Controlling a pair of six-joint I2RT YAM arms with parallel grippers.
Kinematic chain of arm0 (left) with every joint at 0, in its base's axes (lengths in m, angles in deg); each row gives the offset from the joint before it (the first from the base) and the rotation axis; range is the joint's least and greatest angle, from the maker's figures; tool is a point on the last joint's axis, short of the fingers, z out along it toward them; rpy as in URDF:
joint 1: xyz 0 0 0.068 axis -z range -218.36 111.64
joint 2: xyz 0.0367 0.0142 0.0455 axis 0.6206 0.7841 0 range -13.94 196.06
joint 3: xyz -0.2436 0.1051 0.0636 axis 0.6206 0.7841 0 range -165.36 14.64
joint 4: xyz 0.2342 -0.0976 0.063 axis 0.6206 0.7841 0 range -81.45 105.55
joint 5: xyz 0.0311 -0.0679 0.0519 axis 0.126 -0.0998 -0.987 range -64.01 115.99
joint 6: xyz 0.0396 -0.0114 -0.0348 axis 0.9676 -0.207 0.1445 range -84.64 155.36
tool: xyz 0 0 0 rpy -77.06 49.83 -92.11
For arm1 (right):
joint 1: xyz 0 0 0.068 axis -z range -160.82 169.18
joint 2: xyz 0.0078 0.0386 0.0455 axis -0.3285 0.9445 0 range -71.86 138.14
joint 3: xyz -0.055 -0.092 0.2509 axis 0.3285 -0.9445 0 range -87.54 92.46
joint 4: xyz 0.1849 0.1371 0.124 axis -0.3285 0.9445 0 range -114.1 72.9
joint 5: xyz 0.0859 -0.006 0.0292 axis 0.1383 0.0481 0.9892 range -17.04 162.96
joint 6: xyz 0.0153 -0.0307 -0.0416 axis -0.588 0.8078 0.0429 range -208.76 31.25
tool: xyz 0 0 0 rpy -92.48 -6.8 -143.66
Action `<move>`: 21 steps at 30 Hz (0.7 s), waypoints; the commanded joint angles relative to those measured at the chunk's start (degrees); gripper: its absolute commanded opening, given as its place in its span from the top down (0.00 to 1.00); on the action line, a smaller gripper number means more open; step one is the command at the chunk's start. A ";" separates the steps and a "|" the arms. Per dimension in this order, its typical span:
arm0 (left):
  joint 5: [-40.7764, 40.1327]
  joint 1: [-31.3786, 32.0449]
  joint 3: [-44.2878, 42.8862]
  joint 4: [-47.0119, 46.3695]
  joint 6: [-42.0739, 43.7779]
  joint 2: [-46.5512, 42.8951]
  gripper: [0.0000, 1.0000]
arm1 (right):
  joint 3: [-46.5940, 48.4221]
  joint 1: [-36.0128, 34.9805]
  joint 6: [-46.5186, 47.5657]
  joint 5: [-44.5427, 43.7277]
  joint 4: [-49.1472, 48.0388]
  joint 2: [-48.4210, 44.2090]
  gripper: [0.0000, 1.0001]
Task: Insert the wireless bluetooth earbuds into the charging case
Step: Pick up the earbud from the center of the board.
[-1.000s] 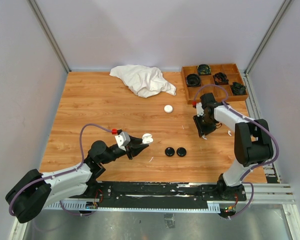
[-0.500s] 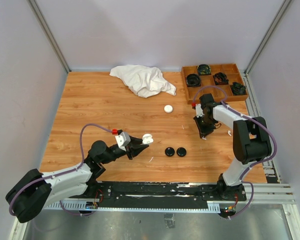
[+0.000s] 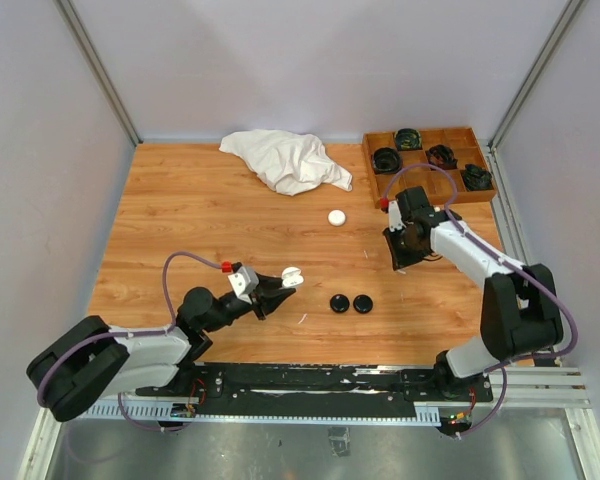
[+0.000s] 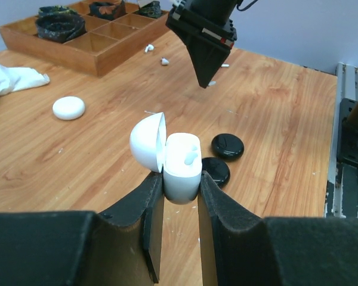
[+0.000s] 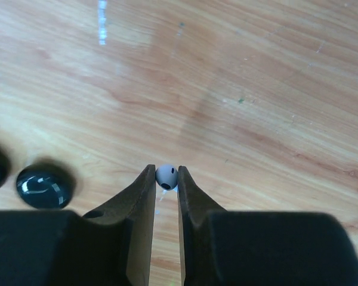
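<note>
White arms [image 3: 145,345] carry black tools [image 3: 277,287], purple cables [image 3: 195,254].

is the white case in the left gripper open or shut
Open. The white case in the left gripper has its domed lid swung up to one side, exposing the inside.

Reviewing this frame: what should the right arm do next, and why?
Probably carry the right gripper across toward the charging case. Its jaws pinch a white earbud, and the left gripper holds the case upright with its lid open, so the earbud only needs bringing over it.
</note>
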 commanded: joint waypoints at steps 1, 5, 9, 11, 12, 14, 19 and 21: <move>1.37 0.30 0.37 -11.48 -0.96 2.09 1.00 | -1.81 -2.86 -4.60 2.53 -2.47 -7.20 0.87; 3.57 0.31 -0.44 -11.34 -0.89 2.33 1.00 | -3.09 -5.34 -7.69 4.28 -6.08 -13.71 0.87; 3.79 0.30 -0.81 -11.61 -0.79 2.84 1.00 | -4.34 -9.62 -11.02 5.31 -10.12 -19.20 0.87; 4.11 0.30 -1.30 -11.34 -0.38 2.81 1.00 | -4.47 -12.34 -12.25 5.33 -11.48 -21.49 0.87; 4.44 0.30 -1.58 -10.72 -0.05 2.70 1.00 | -4.62 -13.68 -12.99 5.22 -12.66 -22.71 0.87; 5.23 0.30 -2.51 -9.52 0.81 2.46 1.00 | -5.09 -16.25 -14.37 5.53 -14.76 -25.08 0.88; 6.55 0.30 -3.99 -7.72 2.46 0.88 1.00 | -7.46 -21.51 -18.02 7.32 -21.69 -31.35 0.89; 6.54 0.30 -4.48 -6.83 3.40 0.14 1.00 | -8.53 -22.90 -19.28 8.47 -24.61 -33.83 0.89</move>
